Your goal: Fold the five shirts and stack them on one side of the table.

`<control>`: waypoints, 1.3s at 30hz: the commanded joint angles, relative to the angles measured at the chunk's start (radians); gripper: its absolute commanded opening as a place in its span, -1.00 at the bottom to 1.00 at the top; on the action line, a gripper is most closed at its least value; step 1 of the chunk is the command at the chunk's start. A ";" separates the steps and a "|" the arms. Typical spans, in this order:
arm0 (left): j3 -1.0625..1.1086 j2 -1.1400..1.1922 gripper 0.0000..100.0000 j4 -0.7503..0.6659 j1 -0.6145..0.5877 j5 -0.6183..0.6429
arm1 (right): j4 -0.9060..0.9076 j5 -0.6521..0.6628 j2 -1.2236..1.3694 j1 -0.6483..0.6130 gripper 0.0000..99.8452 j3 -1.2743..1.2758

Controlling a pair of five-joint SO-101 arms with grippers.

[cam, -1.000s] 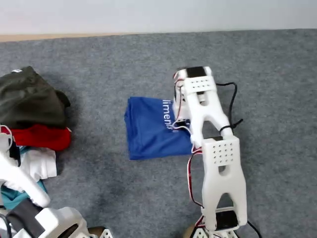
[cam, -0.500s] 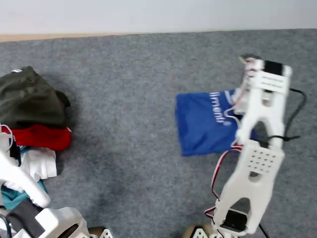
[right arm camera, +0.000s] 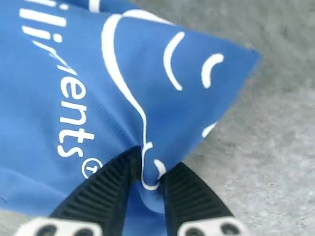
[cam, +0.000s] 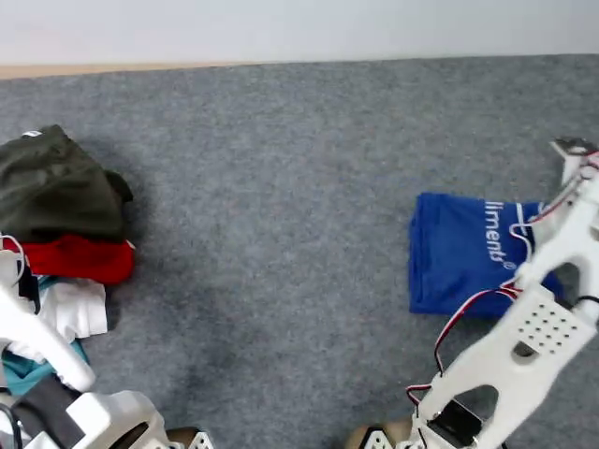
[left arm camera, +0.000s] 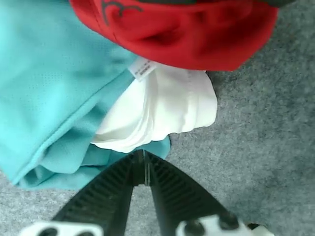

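A folded blue shirt [cam: 468, 253] with white print lies at the right side of the grey table. My right gripper [right arm camera: 146, 169] is shut on the blue shirt's [right arm camera: 98, 98] edge, with cloth pinched between its black fingers. The right arm [cam: 533, 327] reaches over it from the front edge. At the left side lie a dark olive shirt [cam: 56, 187], a red shirt [cam: 80, 257], a white shirt [cam: 75, 313] and a teal shirt [cam: 19, 369] in a loose heap. My left gripper [left arm camera: 144, 164] is shut, empty, just above the teal shirt [left arm camera: 44, 98] and white shirt [left arm camera: 167, 110].
The grey felt table [cam: 281, 168] stretches between the heap on the left and the blue shirt on the right. The left arm's base [cam: 84, 416] sits at the front left corner. A pale wall runs along the far edge.
My right arm has dragged the blue shirt from the table's middle to the right side. The left arm and the heap have stayed put.
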 commanded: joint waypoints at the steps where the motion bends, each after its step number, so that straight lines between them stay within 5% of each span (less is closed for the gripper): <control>1: -0.008 -0.046 -0.99 0.028 -0.002 -0.005 | 0.021 0.066 0.004 0.070 -0.98 -0.032; 21: -0.008 -0.046 -0.99 0.028 -0.003 -0.008 | -0.371 0.261 0.022 0.171 -0.98 -0.101; 39: -0.005 -0.046 -0.99 0.029 -0.035 -0.008 | -0.650 0.311 0.027 -0.127 -0.98 -0.106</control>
